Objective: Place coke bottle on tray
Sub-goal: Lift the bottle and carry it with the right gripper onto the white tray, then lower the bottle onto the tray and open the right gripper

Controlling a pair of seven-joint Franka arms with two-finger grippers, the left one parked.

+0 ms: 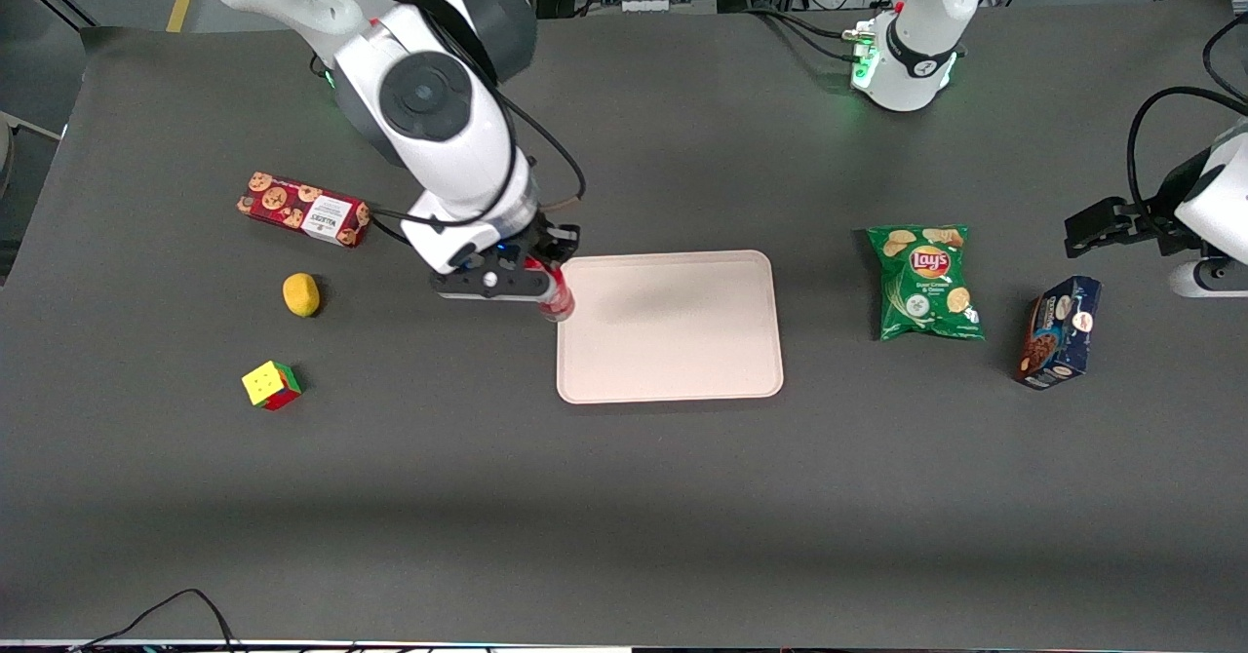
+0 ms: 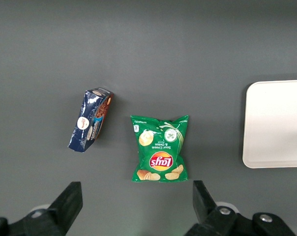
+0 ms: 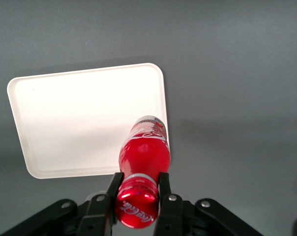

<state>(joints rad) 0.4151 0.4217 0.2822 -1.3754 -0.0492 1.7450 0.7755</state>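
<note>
Above the table (image 1: 624,497), end effector (image 3: 137,189) grips coke bottle (image 3: 144,152) over tray (image 3: 65,118) edge

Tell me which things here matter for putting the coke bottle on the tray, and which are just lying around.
Job: coke bottle, held in the gripper above the tray's edge; tray.

Lying about: Lay's chip bag, blue cookie box, red cookie box, lemon, Rubik's cube.
</note>
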